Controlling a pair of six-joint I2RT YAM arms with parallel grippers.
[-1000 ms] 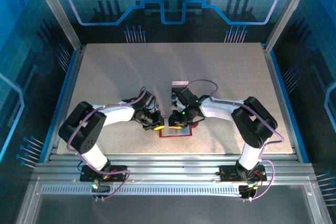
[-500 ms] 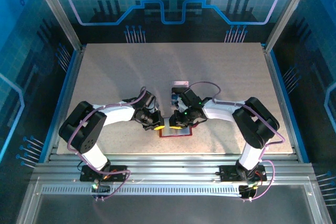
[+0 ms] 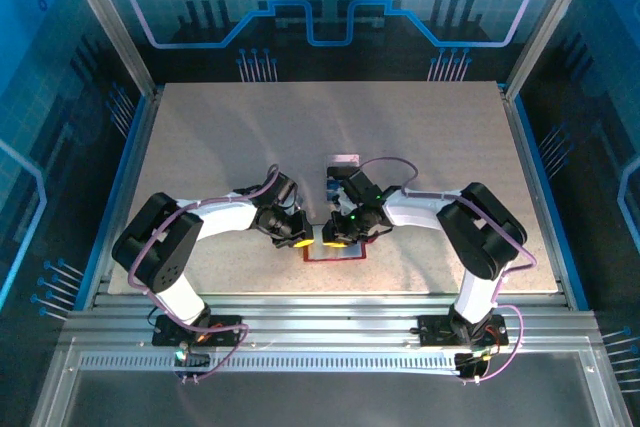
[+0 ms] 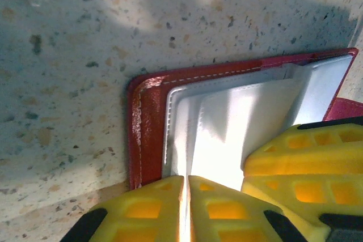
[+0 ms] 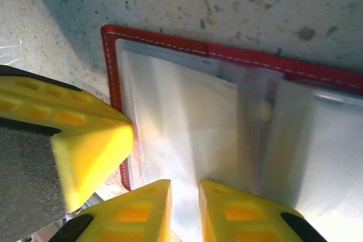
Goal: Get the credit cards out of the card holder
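the card holder (image 3: 336,252) is lying open and flat on the bench (image 3: 200,137), close to the near edge and about midway between the left and right edges. its red stitched border is framing pale, greyish clear pockets, which are facing up.

the left gripper (image 3: 299,240) is reaching in over the left side of the card holder. in the left wrist view its yellow fingers (image 4: 147,213) are sitting closed to a thin bright slit. their tips are lying over the pale pocket just inside the red border (whether a pocket edge is being pinched in that slit cannot be told).

the right gripper (image 3: 336,237) is working over the same card holder, just beside the left gripper. in the right wrist view its jaws are standing narrow, and pale pocket material is showing in the slim gap. whether they are clamping anything cannot be told.

beyond the grippers, toward the middle of the bench, a pale pinkish card (image 3: 343,160) is lying flat, apart from the card holder. a small bluish piece (image 3: 329,187) is lying between that card and the right gripper, too small to identify.
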